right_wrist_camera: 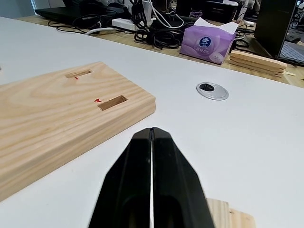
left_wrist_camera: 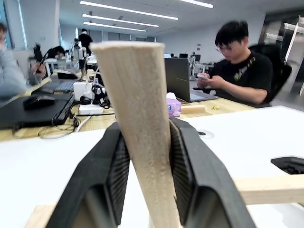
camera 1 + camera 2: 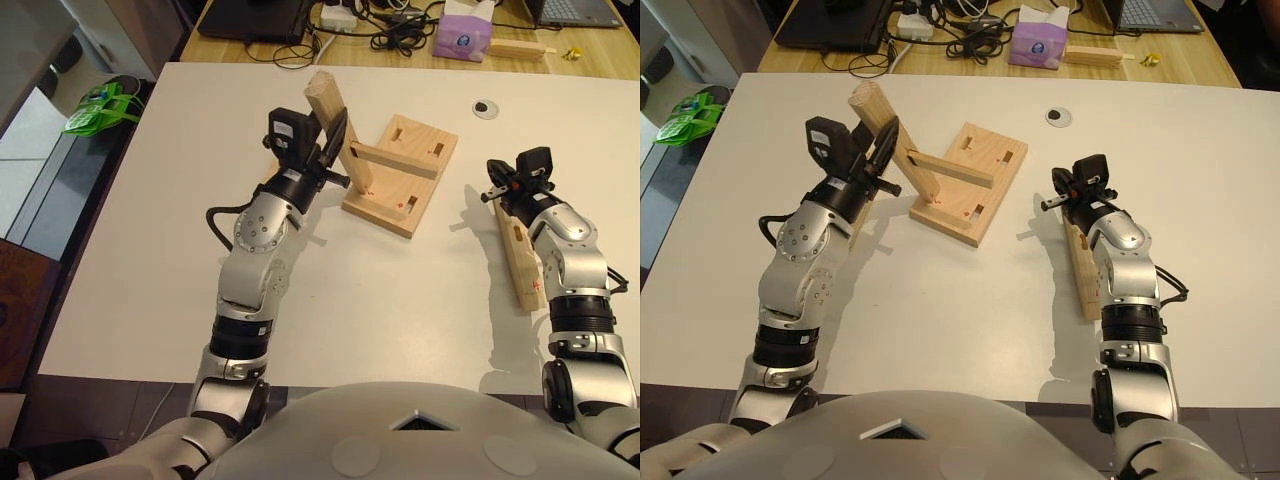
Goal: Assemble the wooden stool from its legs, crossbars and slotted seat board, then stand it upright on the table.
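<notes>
Your left gripper [image 2: 145, 142] is item one: black ribbed pads clenched on a leg [image 3: 325, 100], pale softwood, square-cut, fine straight grain, leaning away from the seat board. Its lower end meets the seat board [image 3: 422, 192] at a near corner; you cannot tell whether it is fully seated. Crossbar [image 3: 395, 160]: slim rectangular bar, joined to that leg and reaching out level above the board. The board itself is a thick flat slab lying on the white table [image 3: 150, 250], with rectangular slots [image 1: 112, 102] marked in red, three of them unfilled. Your right gripper [image 1: 152, 135] has its fingers pressed together on nothing and sits low, well apart from the board's edge. A loose leg [image 3: 521, 265], notched, lies flat beside that forearm. Judged status: early, with one leg and one crossbar in place; the other legs and bars, and the standing upright, are left to do. A spare wood strip [image 3: 518, 48] lies by the tissue box [image 3: 463, 32].
</notes>
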Tool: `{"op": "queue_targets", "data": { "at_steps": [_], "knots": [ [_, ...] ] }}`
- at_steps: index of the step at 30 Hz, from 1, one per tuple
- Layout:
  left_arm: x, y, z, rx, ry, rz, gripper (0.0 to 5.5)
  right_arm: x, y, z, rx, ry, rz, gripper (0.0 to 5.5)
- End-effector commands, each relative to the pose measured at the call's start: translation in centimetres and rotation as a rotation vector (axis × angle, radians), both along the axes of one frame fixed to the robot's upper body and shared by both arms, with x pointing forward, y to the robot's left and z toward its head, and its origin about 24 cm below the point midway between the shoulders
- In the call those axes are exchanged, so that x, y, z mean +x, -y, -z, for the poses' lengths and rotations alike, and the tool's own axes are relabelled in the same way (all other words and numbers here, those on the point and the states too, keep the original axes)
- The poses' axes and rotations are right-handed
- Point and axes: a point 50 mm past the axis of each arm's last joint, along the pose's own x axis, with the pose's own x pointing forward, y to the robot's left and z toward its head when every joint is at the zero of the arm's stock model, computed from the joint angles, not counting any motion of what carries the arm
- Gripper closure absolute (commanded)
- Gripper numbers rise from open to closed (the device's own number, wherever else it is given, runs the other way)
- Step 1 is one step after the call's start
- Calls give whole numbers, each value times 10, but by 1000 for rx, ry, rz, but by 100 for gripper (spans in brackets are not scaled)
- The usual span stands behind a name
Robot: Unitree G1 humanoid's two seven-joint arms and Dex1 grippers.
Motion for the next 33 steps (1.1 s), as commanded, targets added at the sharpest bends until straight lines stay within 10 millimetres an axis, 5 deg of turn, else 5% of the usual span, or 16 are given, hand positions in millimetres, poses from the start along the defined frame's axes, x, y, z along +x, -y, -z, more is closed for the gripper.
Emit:
{"op": "queue_targets", "data": {
  "at_steps": [1,12,24,29,33],
  "knots": [
    [-15,-13,60,225,-264,-20,439,2,0,-1,-11,7,-5,550],
    [-7,-8,24,-103,-98,-22,438,1,-2,0,-11,8,-7,550],
    [-14,-13,-6,-198,152,-20,235,-4,-6,6,0,-3,-3,550],
    [-30,-56,-4,-70,252,-137,230,-5,-2,6,0,0,11,550],
    [-31,-92,19,11,193,-305,230,-6,-2,6,1,2,17,550]
  ]
}}
